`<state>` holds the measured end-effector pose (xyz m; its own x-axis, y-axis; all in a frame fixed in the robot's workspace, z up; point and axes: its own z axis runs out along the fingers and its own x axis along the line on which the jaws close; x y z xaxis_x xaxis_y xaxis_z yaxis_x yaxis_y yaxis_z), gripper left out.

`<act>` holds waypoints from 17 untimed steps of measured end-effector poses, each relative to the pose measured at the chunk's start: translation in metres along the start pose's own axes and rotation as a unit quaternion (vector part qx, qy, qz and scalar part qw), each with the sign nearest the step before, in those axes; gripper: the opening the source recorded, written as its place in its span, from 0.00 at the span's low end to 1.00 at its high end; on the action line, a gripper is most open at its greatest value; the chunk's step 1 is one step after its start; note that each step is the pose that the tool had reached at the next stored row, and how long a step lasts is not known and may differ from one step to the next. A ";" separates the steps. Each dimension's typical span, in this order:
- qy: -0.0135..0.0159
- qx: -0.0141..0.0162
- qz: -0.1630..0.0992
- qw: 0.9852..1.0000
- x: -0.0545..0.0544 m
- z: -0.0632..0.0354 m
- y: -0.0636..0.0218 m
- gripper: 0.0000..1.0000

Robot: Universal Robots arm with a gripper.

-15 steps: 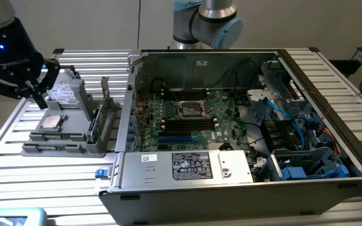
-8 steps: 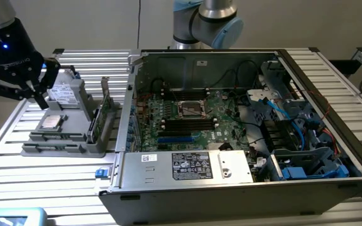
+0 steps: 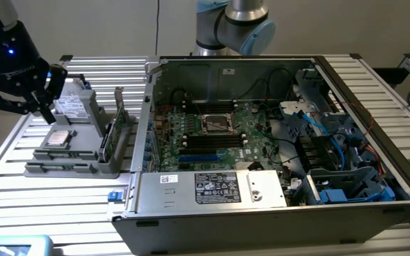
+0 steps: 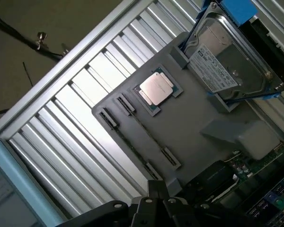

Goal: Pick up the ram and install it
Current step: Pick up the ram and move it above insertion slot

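The black two-fingered gripper [image 3: 20, 111] hangs above the far end of a grey moulded plastic tray [image 3: 73, 172], at the exterior view's left. Its fingers [image 3: 49, 113] stand spread wide apart and hold nothing. The tray rests on the ribbed aluminium desk [image 3: 48, 202], just beside the open black computer case [image 3: 262, 226] that lies on its side.

In the wrist view, a long thin strip stands on edge between two pairs of small clips in the tray's near part. This appears to be the green ram stick [image 4: 149, 133], though edge-on its chips and label cannot be made out. It is well below the fingers and not touched by them.

Next to it in the tray lies a square silver processor chip [image 4: 156, 88], and beyond that a silver-grey boxy hard drive [image 4: 227, 61]. A green expansion card with a metal bracket [image 3: 117, 128] stands upright along the tray's side nearest the case. Inside the case, the green motherboard [image 3: 244, 125] shows long black memory slots [image 3: 212, 141] beside the central socket.
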<state>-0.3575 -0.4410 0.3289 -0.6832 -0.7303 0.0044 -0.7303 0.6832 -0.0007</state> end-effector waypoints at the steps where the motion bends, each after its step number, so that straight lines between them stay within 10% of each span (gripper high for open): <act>1: 0.000 0.000 -0.009 1.000 0.000 0.0001 0.0000 0.11; 9: -0.001 0.000 -0.082 0.997 0.000 0.0007 0.0001 0.11; 17: -0.001 0.000 -0.149 0.989 0.000 0.0011 0.0005 0.11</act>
<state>-0.3575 -0.4403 0.3277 -0.4385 -0.8987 0.0022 -0.8987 0.4385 0.0008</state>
